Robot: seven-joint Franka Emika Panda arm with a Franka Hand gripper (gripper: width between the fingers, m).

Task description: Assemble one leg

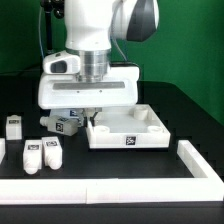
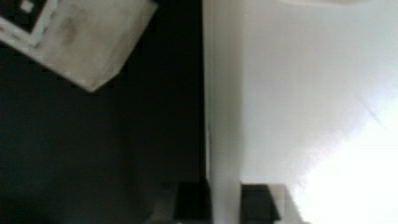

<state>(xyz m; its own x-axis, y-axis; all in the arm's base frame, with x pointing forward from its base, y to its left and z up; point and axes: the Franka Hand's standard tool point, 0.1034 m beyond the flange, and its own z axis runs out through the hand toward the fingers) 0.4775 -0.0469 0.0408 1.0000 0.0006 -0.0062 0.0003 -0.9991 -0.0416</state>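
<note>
Item 1, leg (image 1: 64, 124): small white block with a black-and-white tag, lying on its side on the black table (image 1: 190, 118). It is sitting under the overhanging gripper body, just beside the white panel's edge on the exterior view's left. Nothing is holding it.

Item 2, second leg (image 1: 14, 127): lying on its side near the exterior view's left edge, well apart from the first.

Items 3 and 4, third leg (image 1: 33, 155) and fourth leg (image 1: 52, 152): lying side by side closer to the camera, near the white border rail (image 1: 110, 186).

Item 5, white panel (image 1: 130, 128): large square piece lying flat at centre, showing raised corner cut-outs and a tag on its near edge.

Item 6, gripper (image 1: 88, 113): hanging low over the panel's edge on the exterior view's left, between leg and panel. In the blurred wrist view, two dark fingertips (image 2: 192, 203) are showing a pale edge between them, beside a broad white surface with a straight edge. The jaws are clamping the panel's raised edge.

Item 7, pale tilted slab (image 2: 80, 45): appearing in the wrist view, the same leg as item 1
</note>
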